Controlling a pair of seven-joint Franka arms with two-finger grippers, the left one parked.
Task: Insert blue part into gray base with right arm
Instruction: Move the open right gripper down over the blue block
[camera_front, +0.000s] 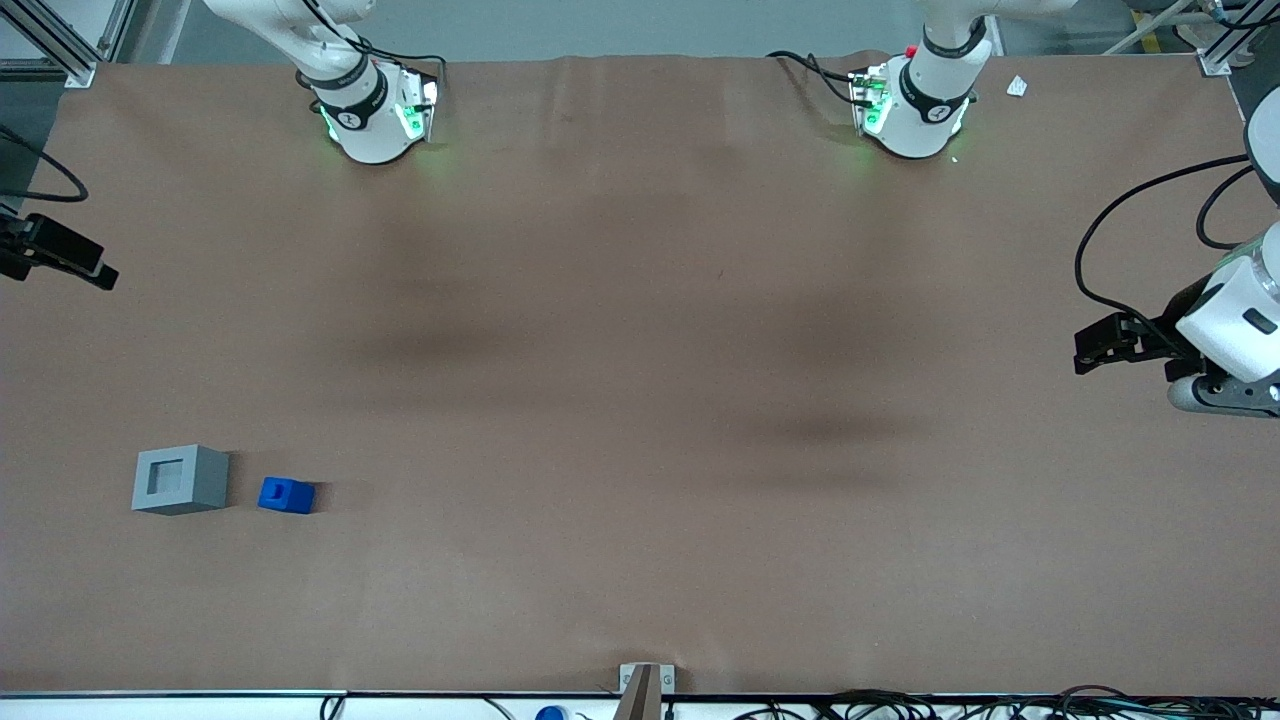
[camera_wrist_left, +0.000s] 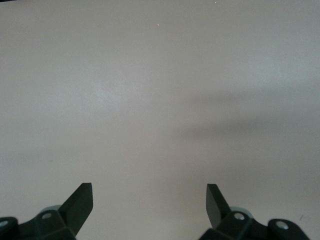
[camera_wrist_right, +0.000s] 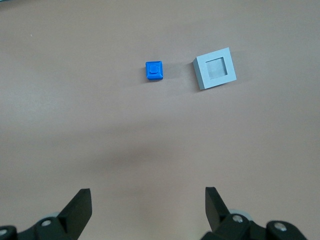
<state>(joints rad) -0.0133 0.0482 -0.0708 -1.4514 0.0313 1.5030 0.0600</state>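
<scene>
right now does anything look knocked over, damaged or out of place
Nothing stands out. The small blue plastic block sits upright beside the light gray recessed plastic base, apart from it. The black two-finger gripper hangs open, well clear of both.

Matt plastics on a dull brown sheet

The blue part (camera_wrist_right: 154, 70) looks like smooth bright plastic with a faint sheen; the gray base (camera_wrist_right: 215, 68) just beside it is matt plastic, its recess paler. Both sit well ahead of the gripper (camera_wrist_right: 148, 205), whose spread fingers (camera_wrist_right: 80, 206) are matt black plastic. The table (camera_front: 640, 400) cover is dull brown, paper-like, lightly creased.
</scene>
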